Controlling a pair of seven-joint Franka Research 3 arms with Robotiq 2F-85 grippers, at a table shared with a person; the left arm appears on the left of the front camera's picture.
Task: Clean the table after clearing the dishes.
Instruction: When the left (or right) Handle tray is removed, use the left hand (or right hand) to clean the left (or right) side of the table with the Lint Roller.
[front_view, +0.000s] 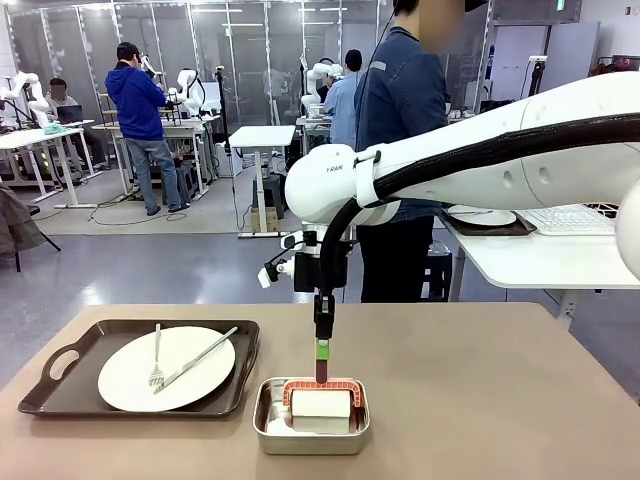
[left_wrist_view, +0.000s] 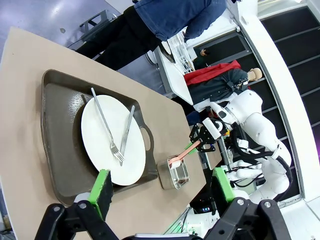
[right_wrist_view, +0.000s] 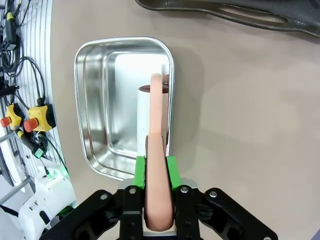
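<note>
In the front view the right fingers (front_view: 322, 352) point straight down from a wrist whose arm reaches in from 3 o'clock, and they are clamped on the top of the pink handle (front_view: 340, 384) of a lint roller with a white roll (front_view: 320, 405) in a steel pan (front_view: 262, 420) on the bench (front_view: 480, 400). At 10 o'clock of the pan lies a dark tray (front_view: 100, 330) bearing a white plate (front_view: 120, 385) with a fork (front_view: 157, 355) and a knife (front_view: 200, 357) on it. At 2 o'clock, a second plate (front_view: 480, 214) rests on a white table. In the left wrist view the left fingers (left_wrist_view: 102, 186) stand wide apart, holding nothing, high above the bench (left_wrist_view: 25, 125). The tray (left_wrist_view: 60, 115) and plate (left_wrist_view: 92, 140) sit at 11 o'clock of them, the pan (left_wrist_view: 175, 175) at 12 o'clock, and the right fingers (left_wrist_view: 200, 145) are on the handle (left_wrist_view: 182, 155). In the right wrist view the right fingers (right_wrist_view: 171, 172) pinch the handle (right_wrist_view: 157, 125), which runs toward 12 o'clock over the white roll in the pan (right_wrist_view: 100, 100). The tray's edge (right_wrist_view: 225, 12) is at 1 o'clock.
</note>
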